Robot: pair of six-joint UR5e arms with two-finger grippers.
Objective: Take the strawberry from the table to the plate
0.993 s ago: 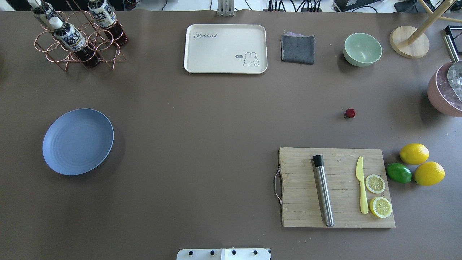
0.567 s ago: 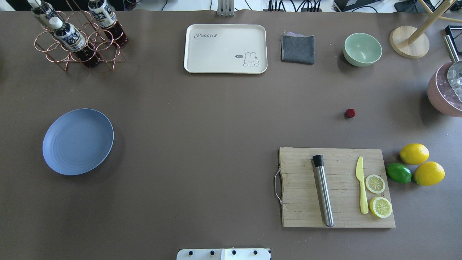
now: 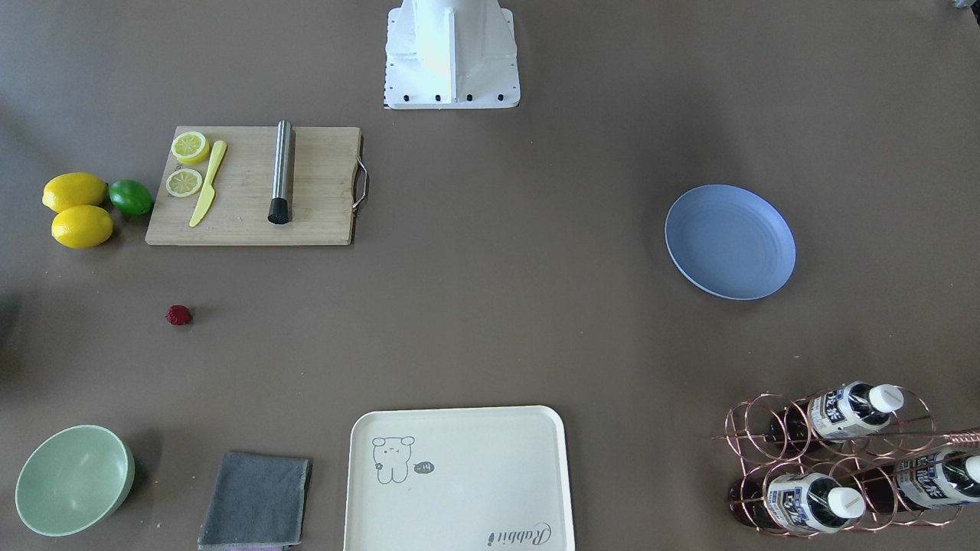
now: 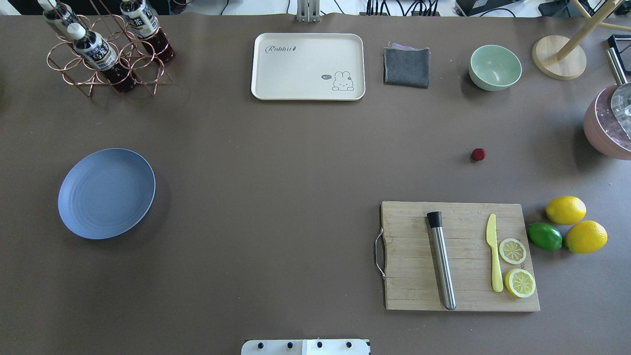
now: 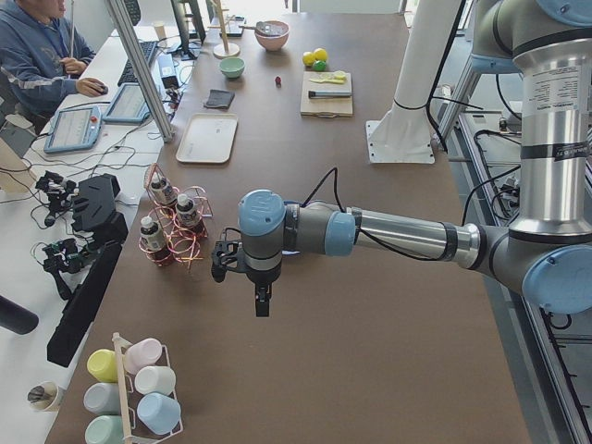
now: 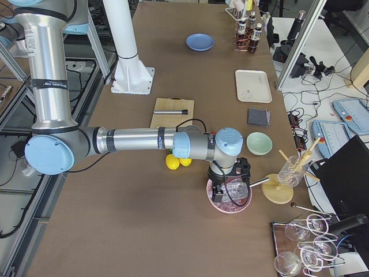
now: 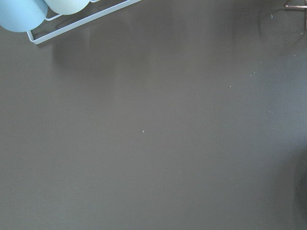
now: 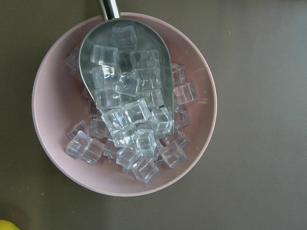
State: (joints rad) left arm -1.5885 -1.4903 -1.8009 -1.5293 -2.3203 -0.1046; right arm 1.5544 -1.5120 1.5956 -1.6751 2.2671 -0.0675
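The strawberry (image 4: 477, 154), a tiny dark-red berry, lies alone on the brown table (image 4: 296, 172), beyond the cutting board; it also shows in the front view as strawberry (image 3: 178, 314). The blue-grey plate (image 4: 106, 193) sits bare far off on the table's left side. Neither gripper shows in the overhead or front view. The left gripper (image 5: 262, 308) hangs pointing down over the table's left end, near the bottle rack. The right gripper (image 6: 222, 190) hovers over a pink bowl of ice. I cannot tell whether either is open or shut.
A cutting board (image 4: 458, 256) holds a steel muddler, a yellow knife and lemon slices. Two lemons (image 4: 565, 209) and a lime (image 4: 544, 235) lie to its right. At the far edge stand a cream tray (image 4: 308, 66), grey cloth (image 4: 406, 66), green bowl (image 4: 495, 67) and bottle rack (image 4: 106, 54). The ice bowl (image 8: 122, 103) holds a scoop.
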